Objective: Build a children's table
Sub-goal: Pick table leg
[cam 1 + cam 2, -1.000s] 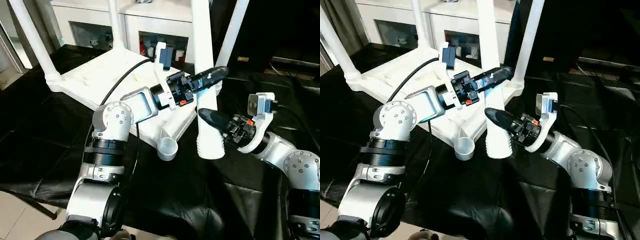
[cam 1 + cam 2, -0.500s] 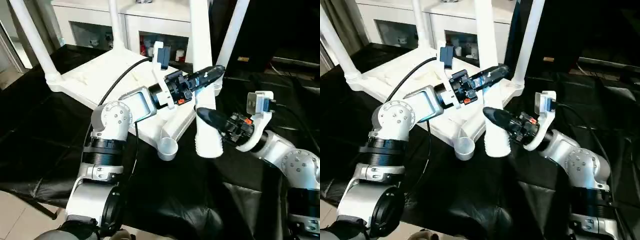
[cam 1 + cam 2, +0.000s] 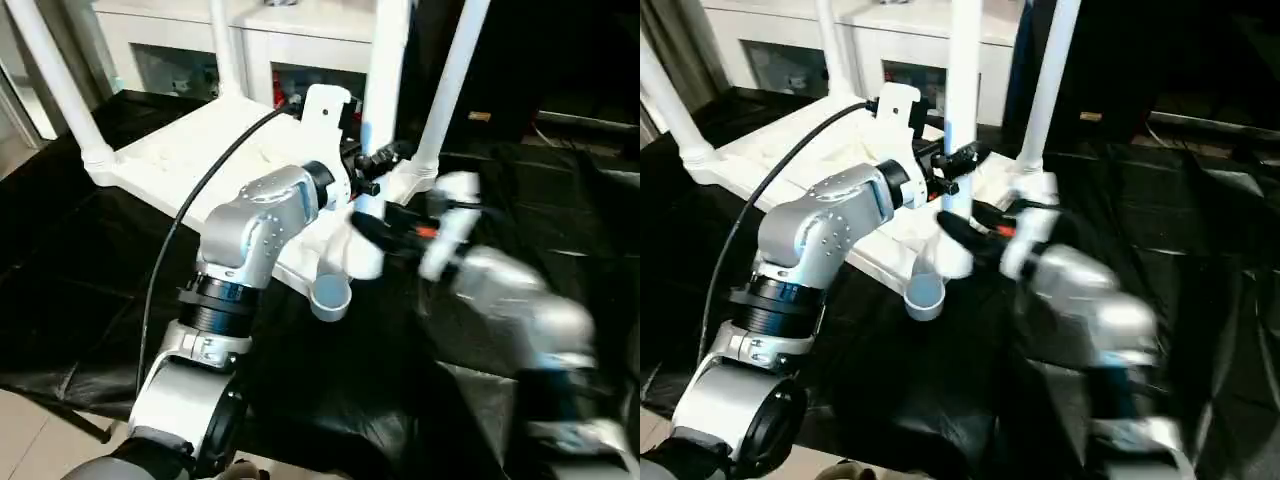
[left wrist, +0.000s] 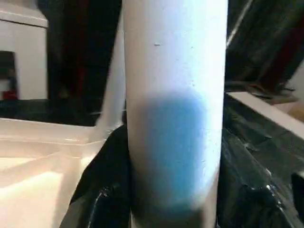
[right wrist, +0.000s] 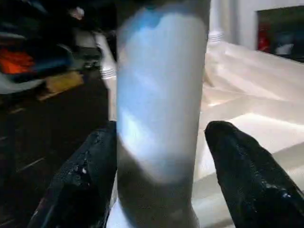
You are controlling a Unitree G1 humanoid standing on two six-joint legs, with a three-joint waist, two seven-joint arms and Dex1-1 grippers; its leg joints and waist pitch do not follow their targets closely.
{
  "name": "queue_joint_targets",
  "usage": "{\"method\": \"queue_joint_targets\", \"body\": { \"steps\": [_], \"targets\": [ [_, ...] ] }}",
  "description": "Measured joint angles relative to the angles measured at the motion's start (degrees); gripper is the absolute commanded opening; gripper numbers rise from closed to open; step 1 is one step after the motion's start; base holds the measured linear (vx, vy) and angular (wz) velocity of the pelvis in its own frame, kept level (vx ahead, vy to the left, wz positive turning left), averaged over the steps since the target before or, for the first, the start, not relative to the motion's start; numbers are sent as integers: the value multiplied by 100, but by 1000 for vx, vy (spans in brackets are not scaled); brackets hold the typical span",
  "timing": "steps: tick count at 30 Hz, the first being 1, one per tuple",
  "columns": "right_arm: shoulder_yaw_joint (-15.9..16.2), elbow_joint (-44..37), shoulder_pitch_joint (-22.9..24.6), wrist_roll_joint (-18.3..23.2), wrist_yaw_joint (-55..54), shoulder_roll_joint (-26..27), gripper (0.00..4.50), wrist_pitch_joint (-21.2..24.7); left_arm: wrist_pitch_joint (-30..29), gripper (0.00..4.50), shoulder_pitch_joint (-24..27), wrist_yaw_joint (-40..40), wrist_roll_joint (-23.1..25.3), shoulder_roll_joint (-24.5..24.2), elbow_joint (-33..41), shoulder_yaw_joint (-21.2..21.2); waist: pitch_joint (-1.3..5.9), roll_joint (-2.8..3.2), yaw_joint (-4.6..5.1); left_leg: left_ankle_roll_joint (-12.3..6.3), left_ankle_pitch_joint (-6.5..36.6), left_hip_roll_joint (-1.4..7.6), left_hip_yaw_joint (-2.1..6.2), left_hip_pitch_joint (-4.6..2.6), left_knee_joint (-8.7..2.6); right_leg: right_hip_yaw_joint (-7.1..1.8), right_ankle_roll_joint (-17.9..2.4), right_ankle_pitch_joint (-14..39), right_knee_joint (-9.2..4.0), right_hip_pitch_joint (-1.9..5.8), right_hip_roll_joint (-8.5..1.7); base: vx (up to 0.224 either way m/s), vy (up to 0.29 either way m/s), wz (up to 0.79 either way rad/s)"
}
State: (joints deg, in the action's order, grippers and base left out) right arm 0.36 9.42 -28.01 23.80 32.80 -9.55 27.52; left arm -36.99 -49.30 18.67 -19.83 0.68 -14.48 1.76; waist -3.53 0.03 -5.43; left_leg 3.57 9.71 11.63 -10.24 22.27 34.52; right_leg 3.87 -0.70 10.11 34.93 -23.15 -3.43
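The white tabletop (image 3: 190,150) lies underside up on the black cloth, with three white legs (image 3: 55,80) (image 3: 228,50) (image 3: 450,90) standing in its corner sockets. A fourth leg (image 3: 385,70) stands upright over the near right edge, close behind the empty corner socket (image 3: 330,295). My left gripper (image 3: 385,158) is shut on this leg partway up, and its black fingers (image 4: 107,190) press both sides. Lower down, my right gripper (image 3: 372,235) is open around the same leg near its wide end, with fingers (image 5: 80,180) on either side. The right arm is blurred by motion.
Black cloth (image 3: 80,250) covers the work table, and its front edge meets the floor (image 3: 30,440) at the lower left. A white cabinet (image 3: 260,40) stands behind the tabletop. A black cable (image 3: 190,210) loops along my left arm.
My left gripper has carried the held leg to the left, toward the tabletop's near corner. The right arm swung in fast and the left forearm turned. The view has also shifted a little.
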Motion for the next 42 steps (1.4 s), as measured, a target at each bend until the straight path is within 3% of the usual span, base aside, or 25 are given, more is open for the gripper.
{"method": "queue_joint_targets", "body": {
  "steps": [6,13,16,17,20,24,28,38,39,42],
  "targets": [
    [112,302,-114,-237,-270,219,257,-340,3,188,-6,-232,160,80,34,46,-2,-3,19,-1,1,-2,0,4,-1,-1,-2,-1,-3,0,-1,0,0,0],
    [132,342,-123,-298,-156,165,197,-410,2,188,-6,-310,183,89,38,44,-2,-3,30,-1,0,-1,0,3,-1,-1,-3,-2,-2,0,0,0,0,0],
    [131,341,-123,-266,14,69,192,-400,5,188,-6,-254,185,89,37,59,-2,-3,25,-1,0,-2,0,3,-1,-1,-3,-2,-2,0,0,0,0,0],
    [131,335,-121,-224,107,1,191,-380,5,223,-6,-212,166,87,37,64,-2,-3,23,-1,0,-2,0,4,-1,-1,-3,-2,-2,0,-1,0,0,0],
    [137,115,-8,54,761,-358,190,-175,-13,258,-6,248,-110,-7,40,-6,-2,-3,16,-2,1,-2,0,4,-1,0,-3,-2,-3,0,0,0,0,0],
    [181,-292,339,600,1749,-752,189,284,-219,291,-7,1217,-935,-135,73,-425,-2,-3,13,-3,1,-1,-1,2,-2,-1,-5,-1,-2,0,0,0,0,0],
    [219,-516,383,849,2247,-979,188,523,-489,291,24,2050,-1423,-359,133,-525,-2,-3,18,-2,1,-1,-1,-5,-2,-1,-10,-5,1,2,0,0,0,0],
    [232,-690,413,1014,2499,-1147,188,739,-710,217,89,2486,-1660,-461,183,-519,-2,-3,-8,-1,0,-2,-1,-8,-1,-1,-13,-8,2,6,-1,0,0,0],
    [233,-691,413,1014,2496,-1147,188,738,-710,192,89,2472,-1660,-448,180,-522,-2,-3,-6,-1,0,-1,-1,-8,-1,-1,-14,-9,2,6,0,0,0,0],
    [242,-692,411,972,2439,-1143,188,705,-699,188,89,2389,-1650,-403,175,-529,-2,-4,-7,-1,0,-1,-1,-7,-1,-1,-13,-8,2,5,0,0,0,0]
  ]
}}
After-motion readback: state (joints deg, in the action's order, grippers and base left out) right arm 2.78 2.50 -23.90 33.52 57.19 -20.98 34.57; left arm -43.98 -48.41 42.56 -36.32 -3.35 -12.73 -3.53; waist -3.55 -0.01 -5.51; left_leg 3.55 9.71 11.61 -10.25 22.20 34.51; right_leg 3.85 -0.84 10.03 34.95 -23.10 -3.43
